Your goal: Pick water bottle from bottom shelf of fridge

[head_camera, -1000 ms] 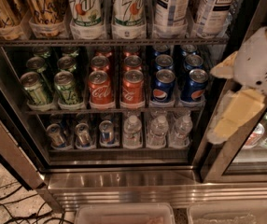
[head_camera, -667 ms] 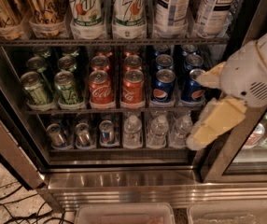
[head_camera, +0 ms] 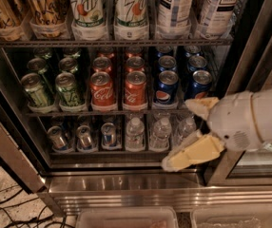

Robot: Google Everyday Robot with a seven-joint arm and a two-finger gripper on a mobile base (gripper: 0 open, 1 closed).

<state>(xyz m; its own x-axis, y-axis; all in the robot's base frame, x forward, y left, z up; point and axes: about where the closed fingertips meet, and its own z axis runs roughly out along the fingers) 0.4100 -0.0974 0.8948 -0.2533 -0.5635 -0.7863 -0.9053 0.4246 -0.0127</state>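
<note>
Camera view: pincer [head_camera: 178, 134] by Pepsi cans [head_camera: 167, 87]

The gripper [head_camera: 176, 134] has been swung left and down from beside the door frame [head_camera: 250, 46], so it's now parked at the right end of the bottom shelf [head_camera: 107, 155]. The rightmost water bottle [head_camera: 185, 126], fully seen a second ago, is now partly covered by its lower finger.
</note>
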